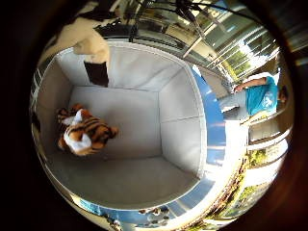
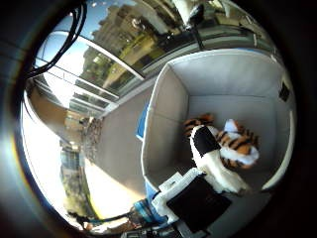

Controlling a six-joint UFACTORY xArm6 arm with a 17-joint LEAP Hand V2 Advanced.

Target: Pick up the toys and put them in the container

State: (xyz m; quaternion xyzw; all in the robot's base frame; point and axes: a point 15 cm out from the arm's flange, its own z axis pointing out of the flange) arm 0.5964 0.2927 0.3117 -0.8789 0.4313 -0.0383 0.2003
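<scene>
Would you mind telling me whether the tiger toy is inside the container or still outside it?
Inside: the tiger toy lies on the floor of the white container, near one wall, enclosed by its sides.

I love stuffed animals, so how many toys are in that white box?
1: a tiger plush lies on the floor of the white container, near one wall. Others may be hidden outside it.

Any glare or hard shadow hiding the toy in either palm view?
Little finger side view: orange-and-black striped plush tiger evenly lit on the floor of the white fabric container, small soft shadow; sun glare only outside the rim. Thumb side view: bright glare outside; the white and black hand partly covers the tiger.
</scene>
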